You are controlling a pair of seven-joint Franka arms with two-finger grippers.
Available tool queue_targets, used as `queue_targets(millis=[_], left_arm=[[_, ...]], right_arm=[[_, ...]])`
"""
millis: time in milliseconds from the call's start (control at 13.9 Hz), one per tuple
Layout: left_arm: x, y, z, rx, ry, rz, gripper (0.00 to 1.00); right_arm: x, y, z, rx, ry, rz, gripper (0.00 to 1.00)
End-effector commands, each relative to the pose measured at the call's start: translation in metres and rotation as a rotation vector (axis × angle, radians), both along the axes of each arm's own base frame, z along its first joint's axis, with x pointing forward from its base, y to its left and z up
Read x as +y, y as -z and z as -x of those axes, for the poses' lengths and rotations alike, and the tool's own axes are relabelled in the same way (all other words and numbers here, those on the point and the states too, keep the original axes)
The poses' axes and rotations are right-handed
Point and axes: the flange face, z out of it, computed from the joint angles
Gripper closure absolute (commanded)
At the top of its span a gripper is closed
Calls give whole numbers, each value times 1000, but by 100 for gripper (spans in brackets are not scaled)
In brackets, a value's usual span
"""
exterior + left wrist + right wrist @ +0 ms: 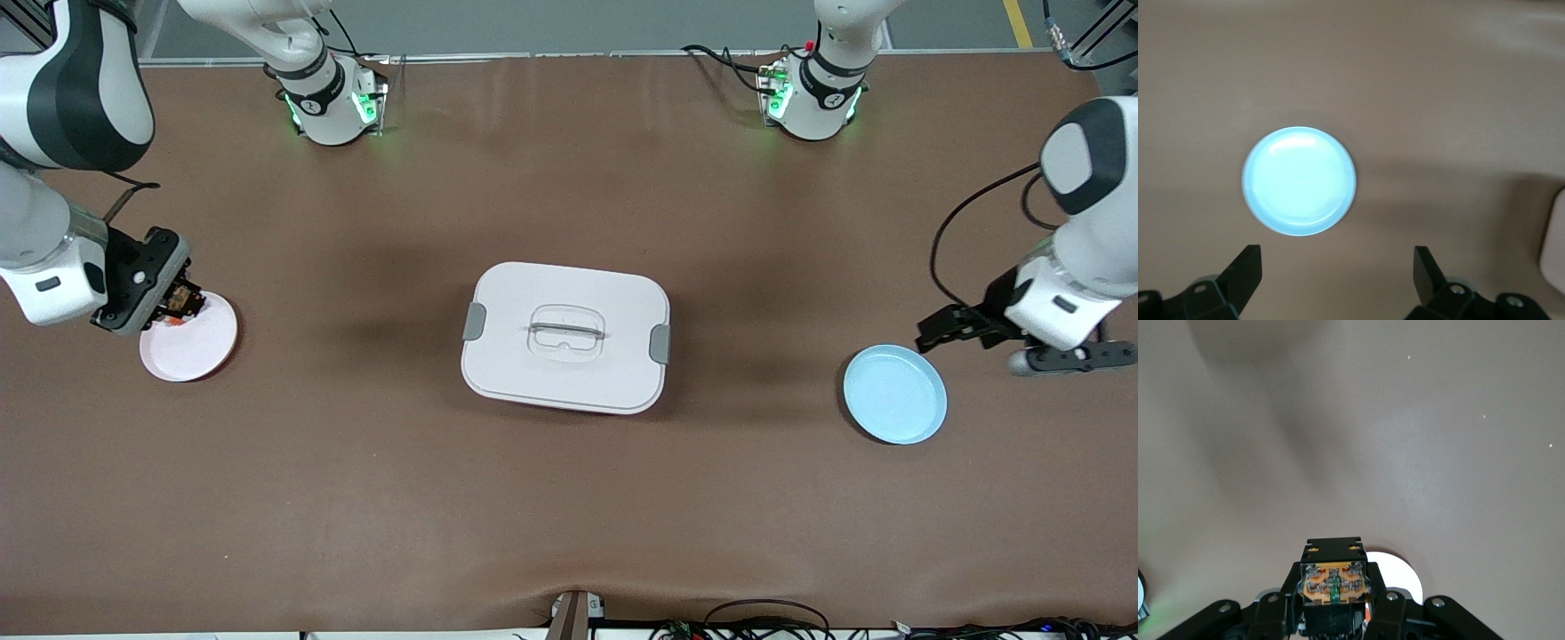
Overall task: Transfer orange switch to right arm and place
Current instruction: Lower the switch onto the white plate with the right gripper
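Observation:
The orange switch [1333, 581], a small black box with an orange face, sits clamped between the fingers of my right gripper [1335, 590]. In the front view, the right gripper [178, 307] holds the switch [184, 300] over the edge of a pale pink plate [196, 347] at the right arm's end of the table. That plate [1405, 572] shows just past the switch in the right wrist view. My left gripper [933, 331] is open and empty, beside a light blue plate [893, 394]. Its jaws stand wide apart in the left wrist view [1338, 267], short of that plate [1299, 180].
A white lidded box [565, 336] with grey clips and a handle stands in the middle of the table; its corner shows in the left wrist view [1555, 233]. A small orange spot [176, 324] lies on the pink plate under the right gripper. Cables run along the table's near edge.

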Motion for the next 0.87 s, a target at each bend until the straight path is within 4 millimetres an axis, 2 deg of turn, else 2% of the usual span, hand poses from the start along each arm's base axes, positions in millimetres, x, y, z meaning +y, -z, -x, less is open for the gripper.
queue_targets(millis=[0, 72, 216, 433, 649, 794], left_arm=[[2, -37, 21, -26, -20, -12, 0], [8, -47, 26, -24, -41, -4, 0], [4, -63, 31, -46, -51, -11, 0], [0, -80, 36, -76, -48, -28, 0], [-2, -101, 38, -77, -40, -33, 0], [-11, -107, 36, -77, -20, -25, 0]], right_arm=[[-8, 0, 23, -24, -27, 42, 100], [-8, 8, 30, -23, -35, 54, 100], [-14, 20, 37, -23, -53, 52, 100], [-45, 43, 41, -39, -82, 48, 100], [-77, 77, 49, -71, -122, 48, 100], [-90, 86, 50, -94, -152, 51, 100]])
